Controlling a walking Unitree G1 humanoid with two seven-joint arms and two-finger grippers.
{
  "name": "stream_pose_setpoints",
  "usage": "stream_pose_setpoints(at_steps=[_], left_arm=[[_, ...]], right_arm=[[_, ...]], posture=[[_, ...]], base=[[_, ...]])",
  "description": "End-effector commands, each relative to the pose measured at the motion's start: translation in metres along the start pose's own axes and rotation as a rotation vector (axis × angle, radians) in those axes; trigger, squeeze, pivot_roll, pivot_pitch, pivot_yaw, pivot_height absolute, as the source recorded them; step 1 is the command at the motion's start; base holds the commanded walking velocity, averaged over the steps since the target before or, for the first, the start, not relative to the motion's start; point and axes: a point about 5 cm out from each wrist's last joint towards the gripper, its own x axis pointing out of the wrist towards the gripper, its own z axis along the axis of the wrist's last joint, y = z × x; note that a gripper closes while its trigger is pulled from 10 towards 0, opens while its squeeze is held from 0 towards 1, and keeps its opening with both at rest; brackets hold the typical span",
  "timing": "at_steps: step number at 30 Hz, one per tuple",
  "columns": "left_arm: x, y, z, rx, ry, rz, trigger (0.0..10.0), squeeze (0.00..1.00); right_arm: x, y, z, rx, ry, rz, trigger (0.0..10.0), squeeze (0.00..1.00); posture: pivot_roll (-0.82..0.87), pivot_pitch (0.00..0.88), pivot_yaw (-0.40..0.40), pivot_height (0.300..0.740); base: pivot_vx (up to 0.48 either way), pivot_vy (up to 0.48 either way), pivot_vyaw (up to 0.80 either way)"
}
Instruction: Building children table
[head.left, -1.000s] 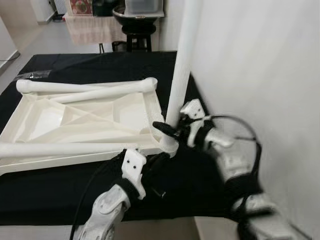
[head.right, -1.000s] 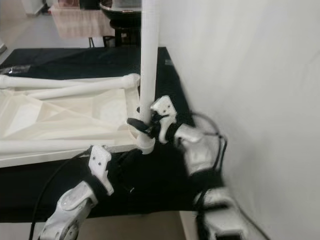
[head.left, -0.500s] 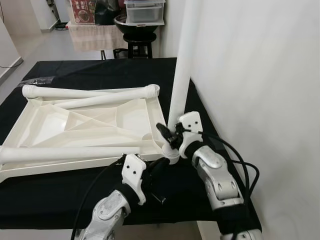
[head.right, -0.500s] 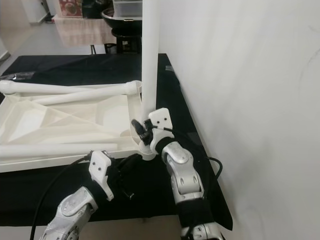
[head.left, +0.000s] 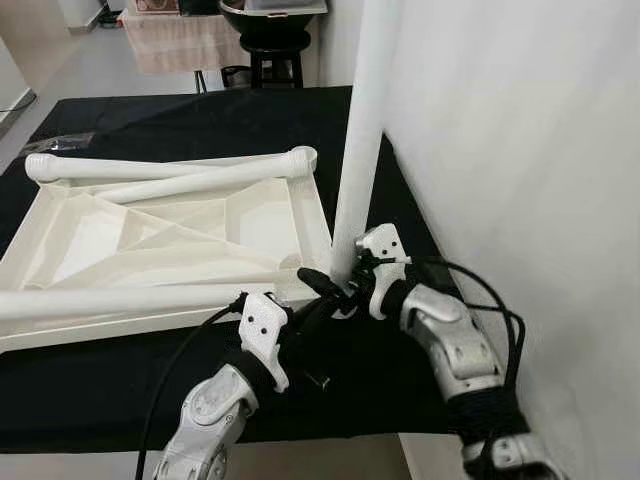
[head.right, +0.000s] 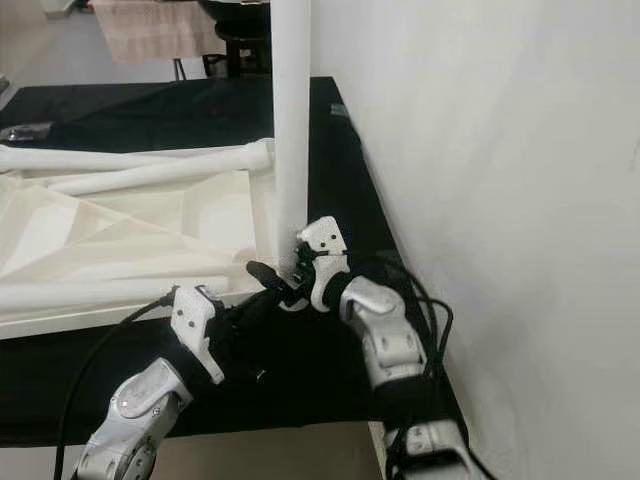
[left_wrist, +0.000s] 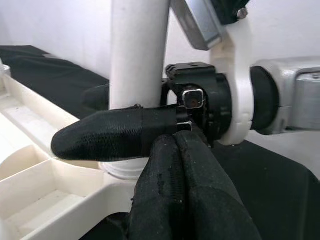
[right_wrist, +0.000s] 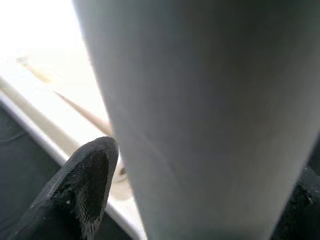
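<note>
Open around 1 upright leg (head.left: 358, 150): right fingers (head.left: 316, 282); 3 legs (head.left: 170, 178) flat.

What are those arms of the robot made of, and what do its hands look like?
Both arms are silver metal segments with black joints and loose black cables. Each wrist carries a white plastic bracket. The left gripper and right gripper each end in two long fingers covered in black textured fabric.

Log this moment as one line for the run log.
right gripper open around upright leg | leg base at tabletop corner | left gripper beside
</note>
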Motion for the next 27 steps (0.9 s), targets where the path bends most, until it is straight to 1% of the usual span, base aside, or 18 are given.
stream_pose_setpoints(at_steps=[1,3,4,5,6,7,8,9,13,16,19,21,22,24,25,26,27], left_arm=[[-0.003,-0.002,-0.008,-0.018,0.048,-0.002,10.0,0.00],[-0.003,-0.001,-0.008,-0.018,0.049,-0.002,10.0,0.00],[-0.003,-0.001,-0.008,-0.018,0.049,-0.002,10.0,0.00],[-0.003,-0.002,-0.008,-0.017,0.050,-0.002,10.0,0.00],[-0.003,-0.002,-0.008,-0.018,0.049,-0.002,10.0,0.00],[-0.003,-0.002,-0.008,-0.018,0.049,-0.002,10.0,0.00],[-0.003,-0.002,-0.008,-0.017,0.049,-0.002,10.0,0.00],[-0.003,-0.002,-0.008,-0.018,0.050,-0.002,10.0,0.00],[-0.003,-0.002,-0.009,-0.018,0.051,-0.003,10.0,0.00],[-0.002,-0.003,-0.009,-0.019,0.051,-0.004,10.0,0.00],[-0.002,-0.003,-0.009,-0.019,0.051,-0.004,10.0,0.00],[-0.002,-0.003,-0.009,-0.020,0.051,-0.003,10.0,0.00],[-0.002,-0.003,-0.009,-0.020,0.051,-0.003,10.0,0.00],[-0.003,-0.003,-0.008,-0.021,0.050,-0.003,10.0,0.00],[-0.003,-0.003,-0.008,-0.021,0.050,-0.003,10.0,0.00],[-0.003,-0.003,-0.007,-0.022,0.050,-0.003,10.0,0.00],[-0.003,-0.003,-0.007,-0.022,0.050,-0.003,10.0,0.00]], right_arm=[[0.008,0.007,0.008,-0.027,-0.033,0.093,10.0,0.00],[0.008,-0.003,0.014,-0.030,-0.043,0.135,10.0,0.00],[0.008,-0.003,0.014,-0.030,-0.043,0.135,10.0,0.00],[0.009,-0.008,0.016,-0.020,-0.048,0.142,10.0,0.00],[0.009,-0.011,0.018,-0.020,-0.050,0.166,6.7,0.00],[0.009,-0.011,0.018,-0.020,-0.050,0.166,6.7,0.00],[0.008,-0.014,0.021,-0.013,-0.054,0.190,0.0,0.00],[0.008,-0.016,0.023,-0.012,-0.059,0.214,0.0,0.00],[0.008,-0.020,0.025,-0.011,-0.065,0.236,0.0,0.00],[0.006,-0.024,0.026,-0.018,-0.061,0.237,0.0,0.00],[0.006,-0.024,0.026,-0.018,-0.061,0.237,0.0,0.00],[0.001,-0.030,0.023,-0.030,-0.054,0.222,0.0,0.00],[0.001,-0.030,0.023,-0.030,-0.054,0.222,0.0,0.00],[-0.011,-0.036,0.008,-0.054,-0.014,0.094,0.0,0.00],[-0.011,-0.036,0.008,-0.054,-0.014,0.094,0.0,0.00],[-0.016,-0.038,0.000,-0.048,0.011,0.014,0.0,0.00],[-0.016,-0.038,0.000,-0.048,0.011,0.014,0.0,0.00]], posture=[[0.06,0.077,-0.031,0.740],[0.06,0.077,-0.033,0.740],[0.06,0.077,-0.033,0.740],[0.06,0.076,-0.033,0.740],[0.07,0.076,-0.034,0.740],[0.07,0.076,-0.034,0.740],[0.07,0.076,-0.034,0.740],[0.08,0.072,-0.032,0.740],[0.08,0.072,-0.033,0.740],[0.07,0.073,-0.035,0.740],[0.07,0.073,-0.035,0.740],[0.07,0.075,-0.035,0.740],[0.07,0.075,-0.035,0.740],[0.05,0.083,-0.036,0.740],[0.05,0.083,-0.036,0.740],[0.05,0.083,-0.036,0.740],[0.05,0.083,-0.036,0.740]], base=[[0.000,0.000,0.00],[0.000,0.000,0.00],[0.000,0.000,0.00],[0.000,0.000,0.00],[0.000,0.000,0.00],[0.000,0.000,0.00],[0.000,0.000,0.00],[0.000,0.000,0.00],[0.000,0.000,0.00],[0.000,0.000,0.00],[0.000,0.000,0.00],[0.000,0.000,0.00],[0.000,0.000,0.00],[0.000,0.000,0.00],[0.000,0.000,0.00],[0.000,0.000,0.00],[0.000,0.000,0.00]])
